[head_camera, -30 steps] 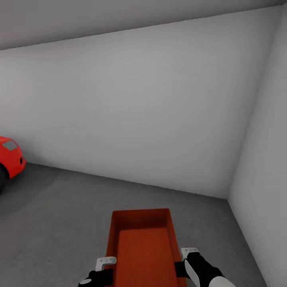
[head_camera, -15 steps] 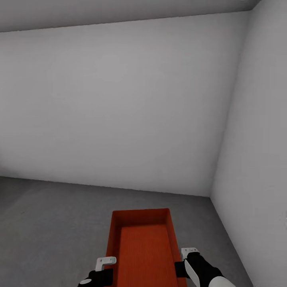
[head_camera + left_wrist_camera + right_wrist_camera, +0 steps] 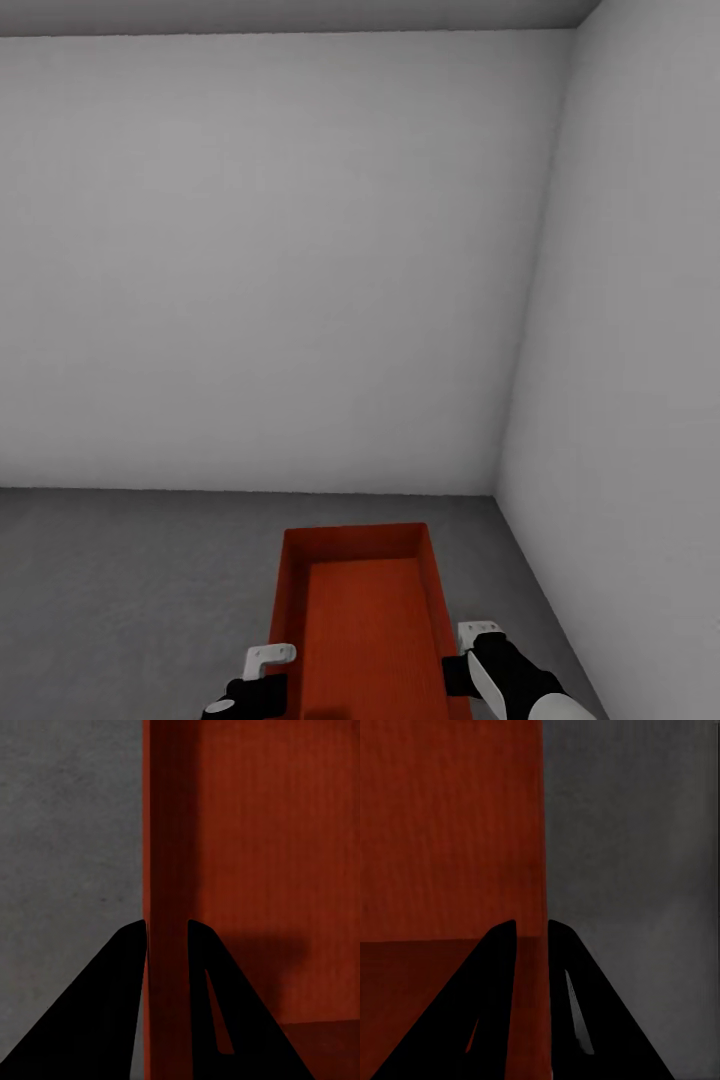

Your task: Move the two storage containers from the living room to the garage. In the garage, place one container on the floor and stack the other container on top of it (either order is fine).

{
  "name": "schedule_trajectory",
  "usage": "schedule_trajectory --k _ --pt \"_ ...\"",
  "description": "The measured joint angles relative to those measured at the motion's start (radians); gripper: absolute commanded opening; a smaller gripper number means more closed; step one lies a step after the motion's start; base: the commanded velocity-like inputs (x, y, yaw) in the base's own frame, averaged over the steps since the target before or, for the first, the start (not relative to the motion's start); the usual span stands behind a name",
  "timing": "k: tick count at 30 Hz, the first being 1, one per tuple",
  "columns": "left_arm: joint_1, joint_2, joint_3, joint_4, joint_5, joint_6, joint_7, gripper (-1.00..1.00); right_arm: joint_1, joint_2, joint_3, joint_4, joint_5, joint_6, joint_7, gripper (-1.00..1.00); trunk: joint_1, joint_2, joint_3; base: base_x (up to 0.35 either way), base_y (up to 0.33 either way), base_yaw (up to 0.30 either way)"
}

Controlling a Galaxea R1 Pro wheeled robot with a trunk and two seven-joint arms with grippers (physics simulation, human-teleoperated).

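Observation:
I hold one orange-red storage container (image 3: 360,620) low in front of me over the dark grey garage floor (image 3: 130,580), its open top up and long axis pointing ahead. My left gripper (image 3: 270,665) is shut on its left side wall, one finger inside and one outside; in the left wrist view the gripper (image 3: 166,924) pinches that wall (image 3: 166,832). My right gripper (image 3: 465,650) is shut on the right side wall in the same way, and in the right wrist view the gripper (image 3: 531,922) clamps the container's wall (image 3: 540,832). The bin is empty.
I face a corner of the garage. A plain pale grey wall (image 3: 260,260) stands ahead and another wall (image 3: 630,330) runs close along the right. Bare concrete floor stretches to the left and in front of the container.
The view has swung to the right: the red car slid out at the left and the wall corner shifted left. The container stays held in both grippers as before.

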Motion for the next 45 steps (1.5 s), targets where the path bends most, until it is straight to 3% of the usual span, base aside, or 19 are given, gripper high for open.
schedule_trajectory --k 6,21,36,45 --pt "0.0 -0.006 -0.001 0.0 -0.001 0.001 0.007 -1.0 0.0 -0.006 0.0 0.002 0.0 -0.001 0.008 -1.0 0.0 0.0 0.0 0.342 0.0 -0.024" --pt "0.0 0.017 0.006 0.0 -0.002 0.001 -0.022 -1.0 0.0 0.018 -0.002 0.0 -0.001 0.001 -0.024 -1.0 0.0 0.0 0.0 0.342 -0.01 -0.002" --pt "0.0 0.016 0.007 0.0 -0.003 0.001 -0.021 -1.0 0.0 0.017 -0.001 0.0 -0.002 0.001 -0.023 -1.0 0.0 0.0 0.0 0.288 -0.195 0.0" --pt "0.0 -0.007 -0.002 0.0 0.0 -0.001 0.009 -1.0 0.0 -0.008 0.0 0.001 0.002 -0.001 0.012 -1.0 0.0 0.0 0.0 0.209 -0.123 0.0"
